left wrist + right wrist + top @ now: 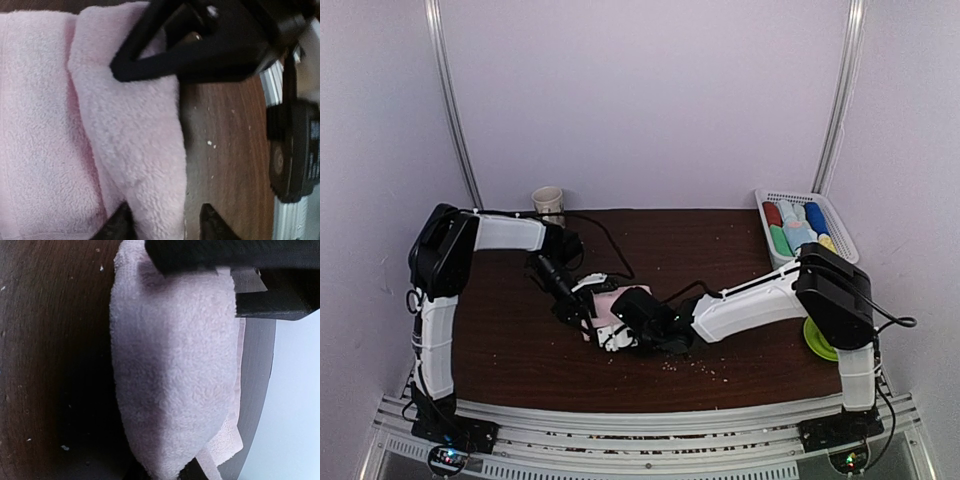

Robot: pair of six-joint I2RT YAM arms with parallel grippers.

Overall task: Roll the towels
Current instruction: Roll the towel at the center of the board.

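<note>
— How far along?
— Several rolls point(798, 226) lie in the basket point(842, 238) at two o'clock. The pink towel point(607, 303), in the middle of the table point(500, 350), looks half rolled: the right claw point(164, 472) pinches its fold, and the left claw point(166, 227) sits slack around it.

A dark brown wooden desk point(740, 240) stood before a plain white wall point(650, 100); a pale paper cup point(548, 203) sat upright at its far edge, left of centre, against the wall; a white slatted plastic basket point(790, 193) lay in the far right corner; a flat lime-green disc point(817, 340) rested near the right edge, partly hidden; pale crumbs point(705, 368) were scattered toward the near edge; ridged metal rails point(650, 420) ran along the front; two slim metal poles point(455, 110) rose at the back.
</note>
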